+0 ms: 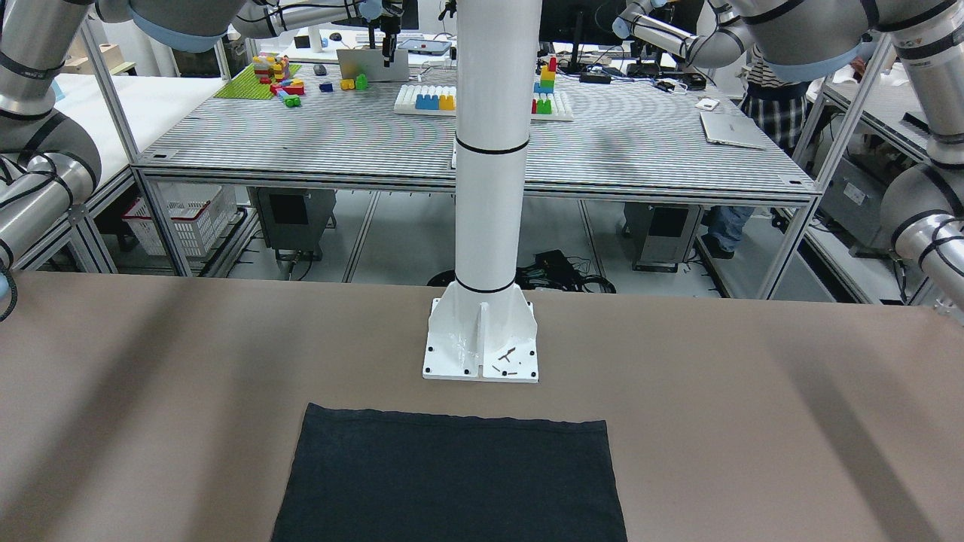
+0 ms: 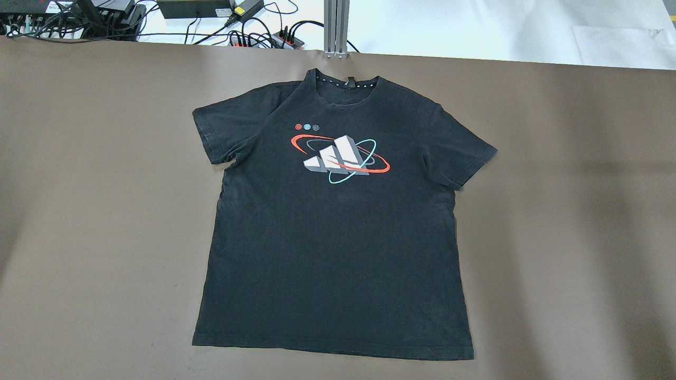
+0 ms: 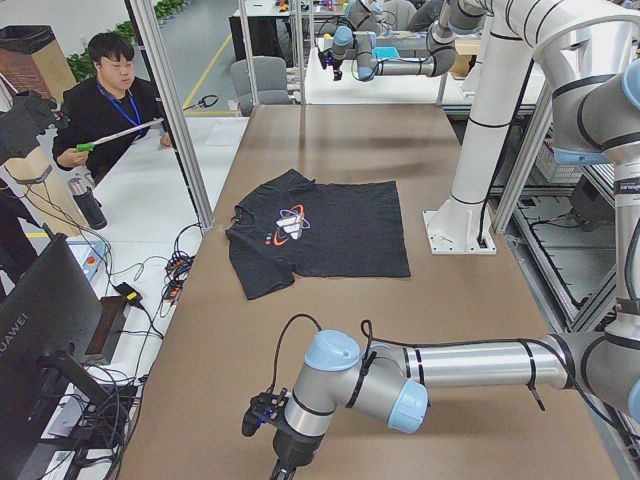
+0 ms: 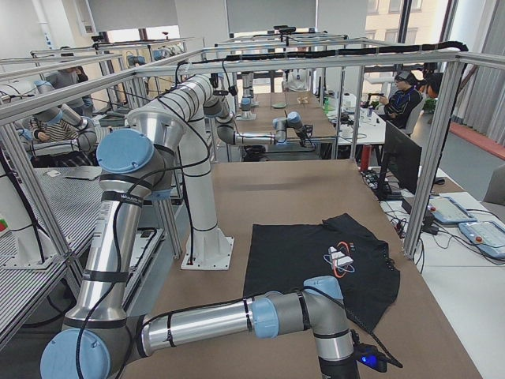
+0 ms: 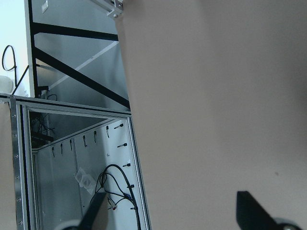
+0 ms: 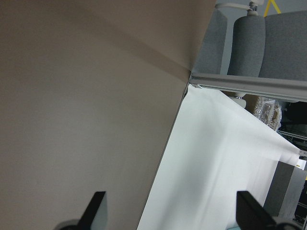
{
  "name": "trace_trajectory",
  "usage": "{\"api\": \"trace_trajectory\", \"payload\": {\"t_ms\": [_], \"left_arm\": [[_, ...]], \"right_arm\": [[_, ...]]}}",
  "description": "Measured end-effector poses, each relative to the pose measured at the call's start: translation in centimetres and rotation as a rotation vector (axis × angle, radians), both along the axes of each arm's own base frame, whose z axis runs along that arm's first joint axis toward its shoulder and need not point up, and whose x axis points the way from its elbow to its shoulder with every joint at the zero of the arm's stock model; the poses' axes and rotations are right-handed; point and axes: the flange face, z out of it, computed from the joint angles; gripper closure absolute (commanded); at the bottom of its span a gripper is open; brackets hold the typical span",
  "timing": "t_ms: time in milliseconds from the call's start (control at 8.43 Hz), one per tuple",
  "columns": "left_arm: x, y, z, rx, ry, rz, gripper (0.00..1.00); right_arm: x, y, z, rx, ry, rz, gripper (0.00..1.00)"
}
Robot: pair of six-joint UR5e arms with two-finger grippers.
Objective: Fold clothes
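The clothes are one black T-shirt [image 2: 332, 237] with a red, white and teal print on the chest. It lies flat, front up, in the middle of the brown table [image 2: 79, 211], sleeves spread and collar toward the far edge. Only its plain lower part [image 1: 452, 474] shows in the front-facing view. It also lies flat in both side views, as the shirt [image 3: 330, 235] and the shirt [image 4: 316, 260]. My left gripper [image 5: 172, 215] is open over the table's left end, far from the shirt. My right gripper [image 6: 173, 213] is open over the right end, holding nothing.
A white post [image 1: 489, 188] on a bolted base plate [image 1: 482, 346] stands just behind the shirt's hem. Cables and power strips [image 2: 264, 37] lie past the far edge. A person [image 3: 110, 100] sits beyond the table. A white surface [image 6: 225, 158] borders the right end.
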Motion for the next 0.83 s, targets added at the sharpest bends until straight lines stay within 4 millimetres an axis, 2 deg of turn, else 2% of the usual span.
{"api": "trace_trajectory", "payload": {"t_ms": [830], "left_arm": [[-0.04,-0.19,-0.12,0.023,-0.001,-0.001,0.06]], "right_arm": [[0.00,0.00,0.01,0.000,0.002,0.000,0.06]]}}
